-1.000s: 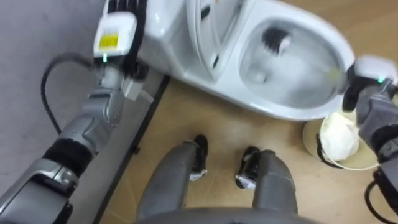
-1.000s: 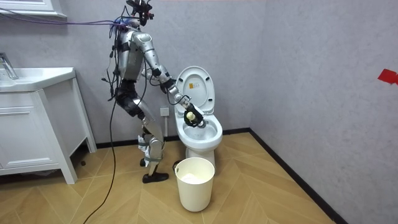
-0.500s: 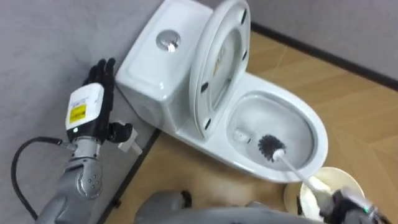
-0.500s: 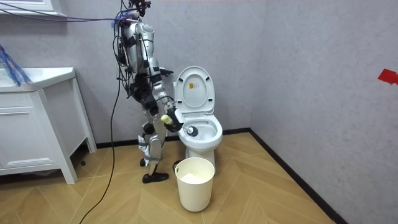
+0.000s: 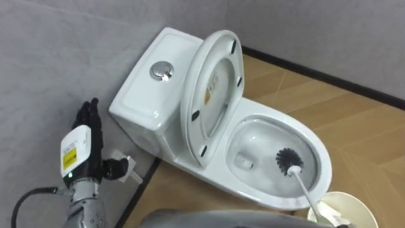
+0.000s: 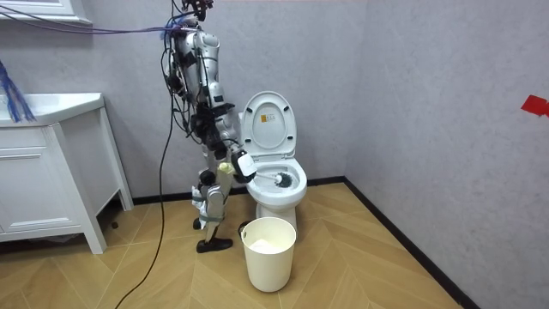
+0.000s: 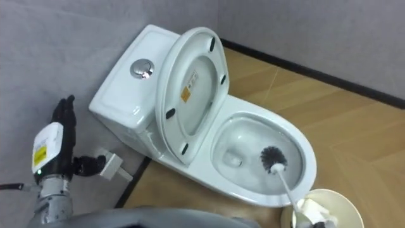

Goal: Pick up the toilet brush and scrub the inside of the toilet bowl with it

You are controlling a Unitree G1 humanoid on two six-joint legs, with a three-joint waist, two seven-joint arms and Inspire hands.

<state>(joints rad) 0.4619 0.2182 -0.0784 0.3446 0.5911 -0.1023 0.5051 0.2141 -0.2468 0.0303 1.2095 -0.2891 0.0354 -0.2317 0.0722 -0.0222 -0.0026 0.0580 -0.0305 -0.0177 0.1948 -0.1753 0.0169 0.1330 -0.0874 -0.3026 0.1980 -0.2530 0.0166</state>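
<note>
Your brush (image 5: 290, 161) has its bristle head down inside the toilet (image 5: 145, 101) bowl, toward the front rim. Its handle slants back to your right hand (image 6: 241, 163), which is closed round the end. Your left hand (image 5: 82, 142) stands empty beside the tank, fingers straight and pointing up.

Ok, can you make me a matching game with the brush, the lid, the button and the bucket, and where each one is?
Things:
1 brush
2 lid
3 button
4 bucket

Places:
A on top of the tank
B on the floor, in front of the bowl
C down in the bowl
D standing up, open

Pairs: 1-C, 2-D, 3-A, 4-B
</note>
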